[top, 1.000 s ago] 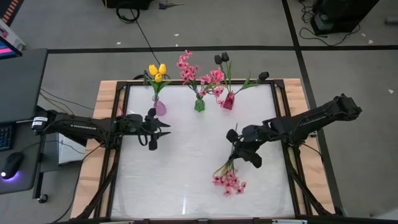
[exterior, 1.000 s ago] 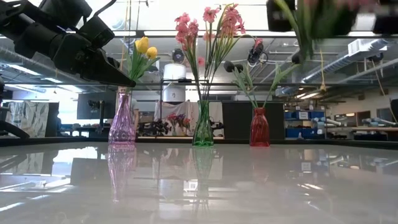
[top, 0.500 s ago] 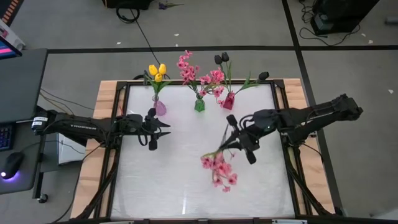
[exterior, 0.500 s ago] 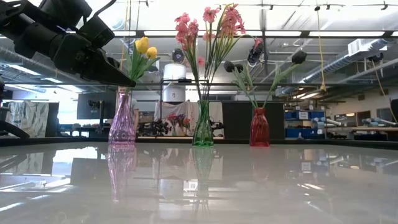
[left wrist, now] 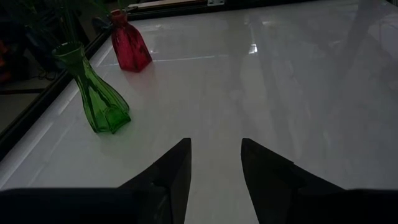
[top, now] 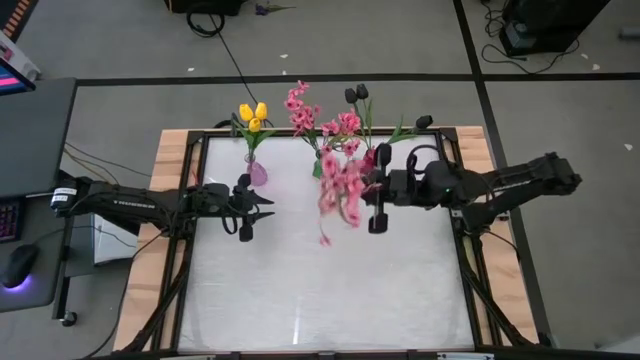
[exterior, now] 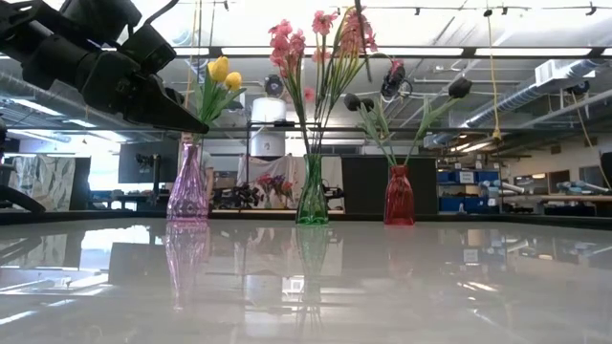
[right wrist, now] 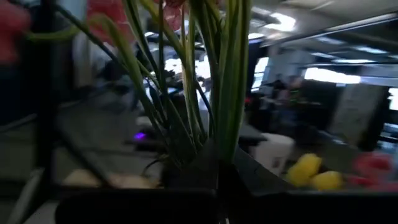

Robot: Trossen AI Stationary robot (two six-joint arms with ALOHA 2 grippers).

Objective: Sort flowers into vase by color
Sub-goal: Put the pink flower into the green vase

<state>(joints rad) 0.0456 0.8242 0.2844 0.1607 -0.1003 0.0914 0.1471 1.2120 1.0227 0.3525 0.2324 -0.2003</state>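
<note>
The right gripper (top: 372, 190) pinches a light, floppy spray of pink artificial blossoms (top: 340, 185) by its bundled green stems; the left gripper (left wrist: 214, 165), spread, waits beside the purple glass vase (top: 257, 173).

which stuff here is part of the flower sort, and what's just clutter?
Job:
- pink spray in right gripper
- purple vase, yellow tulips
- green vase, pink blossoms
- red vase, dark tulips

Not job:
- left gripper, idle, empty
- computer mouse
- floor cables

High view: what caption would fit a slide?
Right gripper carries pink blossoms toward the green vase; left gripper waits.
</note>
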